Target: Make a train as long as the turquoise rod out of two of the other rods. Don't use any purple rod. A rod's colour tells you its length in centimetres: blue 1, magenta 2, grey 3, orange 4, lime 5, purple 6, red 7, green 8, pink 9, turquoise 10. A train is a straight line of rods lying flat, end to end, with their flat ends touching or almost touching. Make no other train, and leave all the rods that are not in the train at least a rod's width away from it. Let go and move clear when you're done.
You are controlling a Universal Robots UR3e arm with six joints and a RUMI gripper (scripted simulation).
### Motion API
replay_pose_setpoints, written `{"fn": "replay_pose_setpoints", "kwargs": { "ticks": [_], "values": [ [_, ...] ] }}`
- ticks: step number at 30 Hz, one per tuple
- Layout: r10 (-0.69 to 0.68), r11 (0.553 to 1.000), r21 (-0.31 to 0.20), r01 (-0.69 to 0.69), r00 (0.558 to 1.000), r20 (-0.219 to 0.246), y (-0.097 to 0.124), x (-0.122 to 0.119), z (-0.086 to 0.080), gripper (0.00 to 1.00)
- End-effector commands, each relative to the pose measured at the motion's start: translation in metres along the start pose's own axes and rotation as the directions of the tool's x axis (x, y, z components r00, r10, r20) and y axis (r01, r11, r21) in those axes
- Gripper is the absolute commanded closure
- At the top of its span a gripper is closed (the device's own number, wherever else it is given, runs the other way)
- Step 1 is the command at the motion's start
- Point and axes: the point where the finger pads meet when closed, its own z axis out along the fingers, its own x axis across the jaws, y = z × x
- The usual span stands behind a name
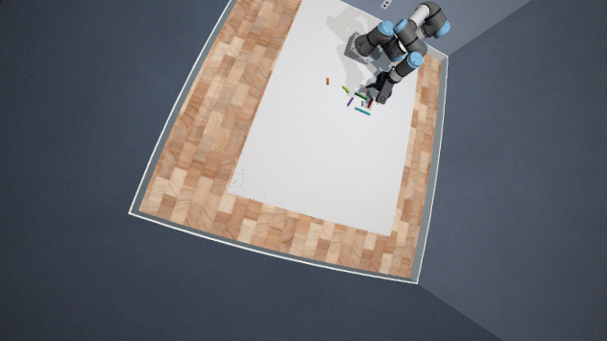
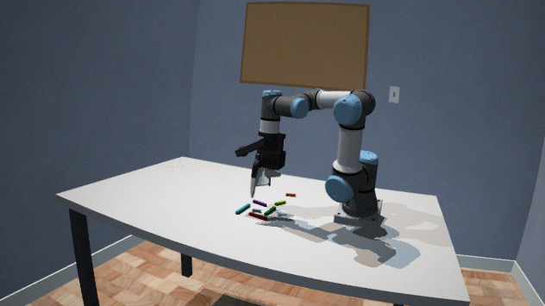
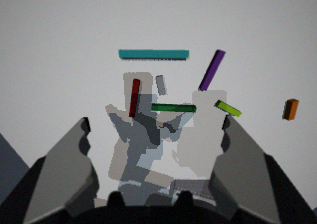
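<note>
Air separated the opened hand (image 1: 375, 93) (image 2: 261, 190) (image 3: 155, 116), which held nothing, from the red rod (image 1: 370, 103) (image 2: 258, 215) (image 3: 134, 98) on the surface (image 1: 312, 153) (image 2: 172, 206) (image 3: 55, 50). In the wrist view that rod lay beyond the fingertips and left of their midline, its long axis running nearly straight away from the hand, so the 2 fingers seemed already turned to close across its sides. The grey rod (image 1: 362, 104) (image 2: 257, 210) (image 3: 161, 85) lay just right of it, leaning the other way; at 7 and 3, those 2 were the likely pair to match the turquoise rod (image 1: 362, 111) (image 2: 242, 209) (image 3: 153, 54). No train had been made. The green rod (image 1: 360, 95) (image 2: 270, 210) (image 3: 173, 107) sat crosswise near the red rod's closer end, where a descending finger might have nudged it.

Shadow darkened the red rod's lower part in the wrist view, and the grey rod blended into the pale surface. From the top, the hand's bulk obscured its own fingertips, leaving their height hard to judge.
</note>
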Motion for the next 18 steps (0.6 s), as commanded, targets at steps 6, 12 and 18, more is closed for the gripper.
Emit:
{"fn": "replay_pose_setpoints", "kwargs": {
  "ticks": [6, 12, 18],
  "values": [
    [0.002, 1.000, 0.002, -0.002, 1.000, -0.001, -0.015, 0.000, -0.001, 0.00],
    [0.006, 1.000, 0.002, -0.006, 1.000, -0.001, -0.041, -0.002, 0.000, 0.00],
    [0.006, 1.000, 0.002, -0.006, 1.000, -0.001, -0.042, -0.002, 0.000, 0.00]
  ]
}}
